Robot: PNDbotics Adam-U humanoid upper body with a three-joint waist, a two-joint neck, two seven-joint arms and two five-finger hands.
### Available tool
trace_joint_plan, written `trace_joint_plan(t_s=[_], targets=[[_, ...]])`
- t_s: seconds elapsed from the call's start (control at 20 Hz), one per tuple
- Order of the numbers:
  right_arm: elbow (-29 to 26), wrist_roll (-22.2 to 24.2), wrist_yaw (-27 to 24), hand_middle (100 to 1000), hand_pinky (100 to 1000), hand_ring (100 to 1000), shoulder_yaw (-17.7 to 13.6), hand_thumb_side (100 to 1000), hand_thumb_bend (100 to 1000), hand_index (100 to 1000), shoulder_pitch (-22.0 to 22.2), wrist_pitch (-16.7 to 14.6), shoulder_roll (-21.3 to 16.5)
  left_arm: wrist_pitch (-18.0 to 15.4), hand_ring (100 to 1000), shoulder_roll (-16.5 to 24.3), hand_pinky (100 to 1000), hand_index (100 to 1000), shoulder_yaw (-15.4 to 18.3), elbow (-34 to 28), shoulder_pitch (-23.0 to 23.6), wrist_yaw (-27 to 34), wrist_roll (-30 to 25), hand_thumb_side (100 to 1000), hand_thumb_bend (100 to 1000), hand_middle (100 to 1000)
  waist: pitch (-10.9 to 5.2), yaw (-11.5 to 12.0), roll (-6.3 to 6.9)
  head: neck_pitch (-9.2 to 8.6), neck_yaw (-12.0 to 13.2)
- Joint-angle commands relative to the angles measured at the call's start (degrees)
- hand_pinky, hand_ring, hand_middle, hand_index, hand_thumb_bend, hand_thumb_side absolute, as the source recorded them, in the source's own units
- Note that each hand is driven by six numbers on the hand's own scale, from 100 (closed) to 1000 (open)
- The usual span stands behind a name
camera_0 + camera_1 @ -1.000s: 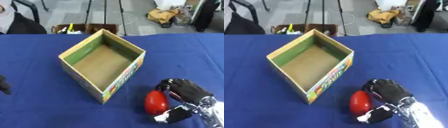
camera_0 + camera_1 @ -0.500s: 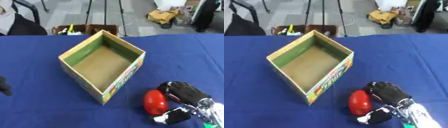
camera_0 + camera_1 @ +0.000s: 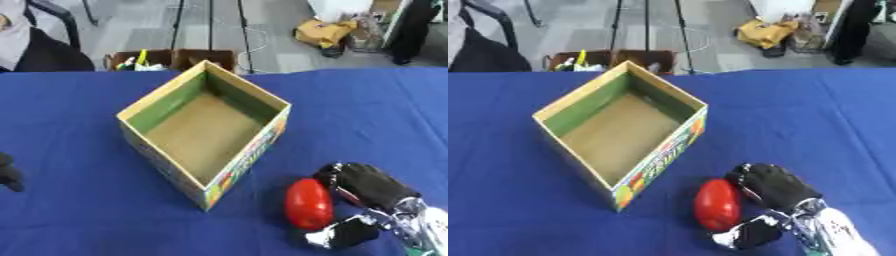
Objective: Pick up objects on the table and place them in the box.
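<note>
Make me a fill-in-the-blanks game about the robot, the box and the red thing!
1. The cardboard box on the blue table has ______ inside it.
2. The red object lies on the table, ______ the box.
3. The hand beside the red object is the robot's ______ hand.
4. The cloth covering the table is ______.

Missing words: nothing; outside; right; blue

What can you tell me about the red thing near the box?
The red thing is smooth, glossy and oval, like a small fruit or pepper. It lies on the blue table, apart from the open cardboard box, near its front corner. The right hand is right beside it, thumb below; contact cannot be told.
</note>
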Motion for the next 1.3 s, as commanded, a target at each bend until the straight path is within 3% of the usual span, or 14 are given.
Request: trace_joint_plan(t_s=[0.05, 0.6, 1.0, 1.3], targets=[[-1.72, -0.89, -1.05, 515, 100, 454, 0.21, 766, 564, 706, -0.48, 0.33, -0.39, -0.04, 502, 0.27, 433, 750, -0.22, -1.21, -0.15, -0.05, -0.35, 951, 100, 541, -0.88, -0.04, 0.13, -0.80, 0.16], [-3.06, -2.58, -2.80, 481, 100, 429, 0.16, 719, 467, 638, -0.39, 1.22, -0.37, -0.02, 503, 0.10, 435, 749, -0.24, -1.21, -0.09, -0.26, -0.72, 952, 100, 543, -0.68, -0.10, 0.19, -1.23, 0.19], [-3.40, -5.42, -4.01, 430, 100, 382, 0.05, 698, 370, 523, -0.41, 2.15, -0.50, -0.03, 504, 0.02, 436, 749, -0.29, -1.21, -0.01, -0.33, -0.95, 952, 100, 544, -0.66, -0.12, 0.28, -1.36, 0.13], [-3.35, -7.08, -4.28, 421, 100, 375, 0.07, 696, 363, 507, -0.43, 2.61, -0.55, -0.06, 504, -0.01, 436, 750, -0.26, -1.21, 0.05, -0.36, -0.95, 952, 100, 544, -0.66, -0.11, 0.34, -1.44, 0.11]])
